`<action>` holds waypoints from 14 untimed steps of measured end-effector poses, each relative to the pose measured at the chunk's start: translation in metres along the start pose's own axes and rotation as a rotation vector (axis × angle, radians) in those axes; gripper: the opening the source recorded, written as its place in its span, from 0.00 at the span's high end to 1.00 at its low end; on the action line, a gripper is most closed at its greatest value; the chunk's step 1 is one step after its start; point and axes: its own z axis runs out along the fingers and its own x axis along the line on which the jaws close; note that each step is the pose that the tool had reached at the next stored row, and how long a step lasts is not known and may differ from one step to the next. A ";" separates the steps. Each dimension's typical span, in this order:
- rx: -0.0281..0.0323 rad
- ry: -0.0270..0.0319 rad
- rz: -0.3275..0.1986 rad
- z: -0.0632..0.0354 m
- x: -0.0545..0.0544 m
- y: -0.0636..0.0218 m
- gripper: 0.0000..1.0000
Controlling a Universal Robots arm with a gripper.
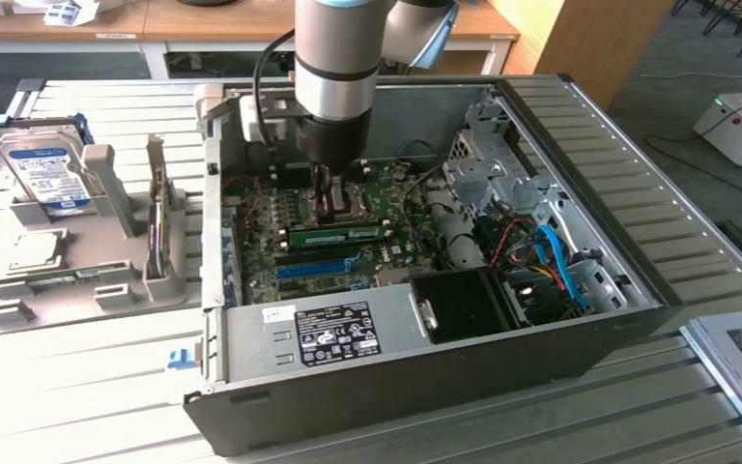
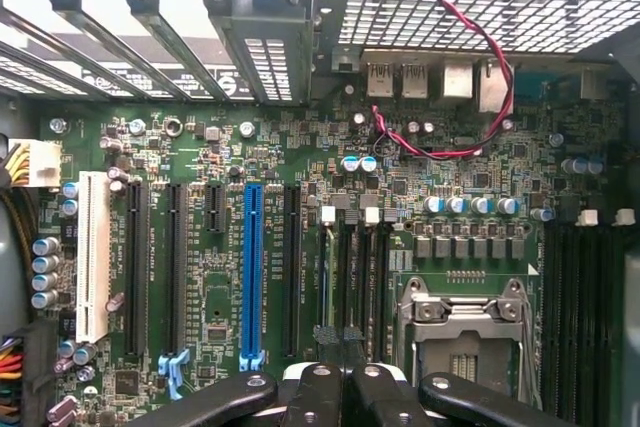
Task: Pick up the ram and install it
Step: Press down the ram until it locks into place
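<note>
While shut, tool [image 2: 345,392] hovers over motherboard [image 2: 300,247] (ram [image 1: 341,235] seated).

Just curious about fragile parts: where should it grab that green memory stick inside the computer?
Probably its long upper edge, from straight above: the memory stick seems to stand on edge, so its two flat faces are open to a pinch.

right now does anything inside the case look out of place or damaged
Nothing looks damaged or spilled. The one loose thing is a red and black wire that loops free over the motherboard near the rear ports. The CPU socket stands bare, with no cooler on it.
</note>
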 end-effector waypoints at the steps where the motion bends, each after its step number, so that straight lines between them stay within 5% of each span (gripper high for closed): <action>1: 0.0000 0.0000 0.000 0.0005 0.000 0.0000 0.90; 14: -0.0001 0.0000 0.000 0.0129 0.000 0.0005 0.90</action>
